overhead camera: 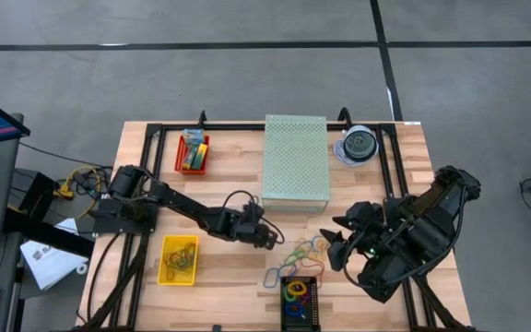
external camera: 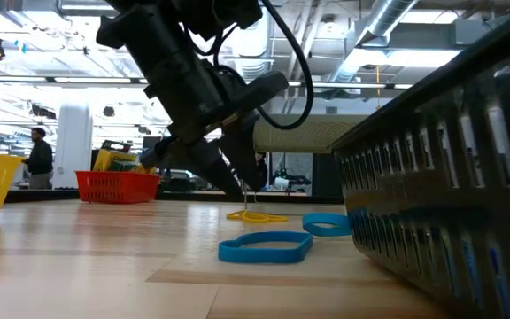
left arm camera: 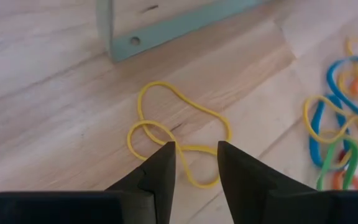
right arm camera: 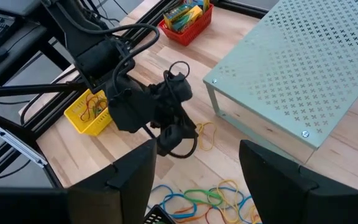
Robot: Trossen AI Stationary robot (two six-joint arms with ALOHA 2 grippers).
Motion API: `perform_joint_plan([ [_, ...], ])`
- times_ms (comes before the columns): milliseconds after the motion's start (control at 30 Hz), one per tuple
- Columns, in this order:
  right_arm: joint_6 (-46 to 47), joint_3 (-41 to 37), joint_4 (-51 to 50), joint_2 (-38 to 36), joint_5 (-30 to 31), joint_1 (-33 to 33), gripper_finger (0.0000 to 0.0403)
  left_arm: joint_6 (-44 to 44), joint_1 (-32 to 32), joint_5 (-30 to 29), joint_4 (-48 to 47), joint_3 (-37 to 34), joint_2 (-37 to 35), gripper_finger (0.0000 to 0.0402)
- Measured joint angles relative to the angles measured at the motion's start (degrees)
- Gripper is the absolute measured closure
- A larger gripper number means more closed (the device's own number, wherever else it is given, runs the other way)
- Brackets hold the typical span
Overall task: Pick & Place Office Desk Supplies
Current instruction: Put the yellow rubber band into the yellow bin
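Yellow band (left arm camera: 178,127), twisted loop, flat on the table (overhead camera: 219,272) just off the green box's (overhead camera: 295,159) front corner. Left gripper (left arm camera: 194,163) down over it, fingers part open, straddling the near end of the loop, tips at the wood; not lifted. Other loose bands (overhead camera: 304,249), blue, green, orange, yellow, heaped on the wood beside it, between the two grippers. Right gripper (right arm camera: 194,165) hovers near that heap, fingers wide, holding nothing. At the table's front edge, a black tray (overhead camera: 299,300) with bands in it, and a yellow bin (overhead camera: 179,260) with more. Farther back, a red bin (overhead camera: 192,153) with crayon boxes (overhead camera: 193,148), left of the green box; disc case (overhead camera: 358,145) to its right.
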Motion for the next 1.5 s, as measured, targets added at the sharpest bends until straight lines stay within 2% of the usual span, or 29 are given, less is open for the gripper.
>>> perform_joint_plan([
  [300, 0.0, 0.0, 0.0, 0.0, 0.1, 0.0, 0.0176, -4.8, 0.0, 0.9, -0.4, -0.2, 2.1, 0.0288],
  [600, 0.3, 0.0, 0.2, 0.0, 0.2, 0.1, 0.0176, -4.7, -0.1, 2.1, 2.4, 0.0, 4.9, 0.0292],
  [700, 0.4, 0.0, 0.2, 0.0, 0.1, 0.1, 0.0176, -4.7, 0.0, 2.0, 2.3, 0.0, 5.0, 0.0316],
  [833, 0.5, 0.0, 0.4, 0.0, 0.1, 0.1, 0.0176, -3.7, 0.1, 4.1, 3.4, -0.1, 5.1, 0.0386],
  [967, 0.5, 0.0, 0.5, 0.0, 0.1, 0.1, 0.0176, -3.3, -0.5, 5.6, 4.1, -0.4, 4.3, 0.0398],
  [1100, 0.5, 0.0, 0.6, 0.0, 0.2, 0.4, 0.0176, -3.3, -2.6, 10.2, 3.7, -1.9, 0.6, 0.04],
  [1167, 0.5, 0.0, 0.6, 0.0, 0.2, 0.4, 0.0176, -3.3, -4.2, 10.6, 4.0, -2.6, -2.5, 0.0401],
  [1267, 0.5, 0.0, 0.6, 0.0, 0.2, 0.4, 0.0176, -3.1, -6.1, 9.4, 4.0, -3.5, -7.2, 0.0401],
  [1500, 0.2, 0.0, 0.5, 0.0, 0.4, 0.4, 0.0176, 0.6, -11.9, 9.0, -4.9, -3.8, -19.0, 0.0401],
])
